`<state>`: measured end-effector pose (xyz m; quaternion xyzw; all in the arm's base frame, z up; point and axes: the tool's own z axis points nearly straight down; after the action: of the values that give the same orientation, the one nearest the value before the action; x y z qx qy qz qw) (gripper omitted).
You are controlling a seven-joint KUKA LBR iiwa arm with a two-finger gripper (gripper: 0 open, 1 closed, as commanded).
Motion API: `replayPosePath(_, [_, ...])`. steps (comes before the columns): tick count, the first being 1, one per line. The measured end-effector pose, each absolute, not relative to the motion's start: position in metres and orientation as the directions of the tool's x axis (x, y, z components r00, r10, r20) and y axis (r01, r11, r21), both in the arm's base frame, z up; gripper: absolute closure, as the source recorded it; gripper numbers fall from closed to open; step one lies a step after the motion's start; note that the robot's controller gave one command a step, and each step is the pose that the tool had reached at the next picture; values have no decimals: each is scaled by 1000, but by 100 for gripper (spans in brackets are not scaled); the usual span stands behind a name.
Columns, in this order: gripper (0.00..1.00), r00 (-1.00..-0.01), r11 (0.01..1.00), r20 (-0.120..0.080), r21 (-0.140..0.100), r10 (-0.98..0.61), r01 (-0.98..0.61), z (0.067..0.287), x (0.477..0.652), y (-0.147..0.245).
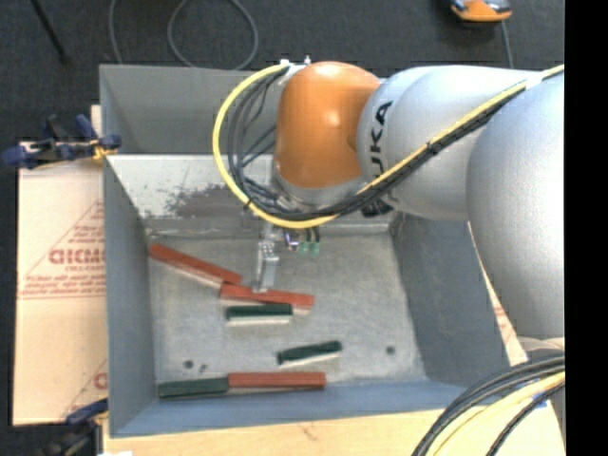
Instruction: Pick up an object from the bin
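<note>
While the gripper [267, 266] hangs low just 12 o'clock of centre in the grey metal bin [128, 283], its tip is at the spot where the long flat red-brown stick [190, 262], running out toward 10 o'clock, meets the shorter flat red-brown stick [275, 298].

The flat dark green and white stick [258, 314] lies just beside them at 6 o'clock.

Open or closed: cannot tell. Nothing is seen held.

Judged step: approach to grasp. The next move calls for closing across one stick's narrow width, clear of its overlapping neighbour, then a straight lift.
</note>
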<state>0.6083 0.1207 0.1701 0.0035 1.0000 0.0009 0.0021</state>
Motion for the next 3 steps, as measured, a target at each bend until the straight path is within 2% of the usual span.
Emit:
replayPosePath(1, [0, -1000, 1000, 0, 0, -31, -31, 67, 644, 150])
replayPosePath(2, [100, -1000, 1000, -13, 4, -29, -29, 75, 648, 151])
replayPosePath(3, [0, -1000, 1000, -7, 2, -28, -28, 72, 646, 150])
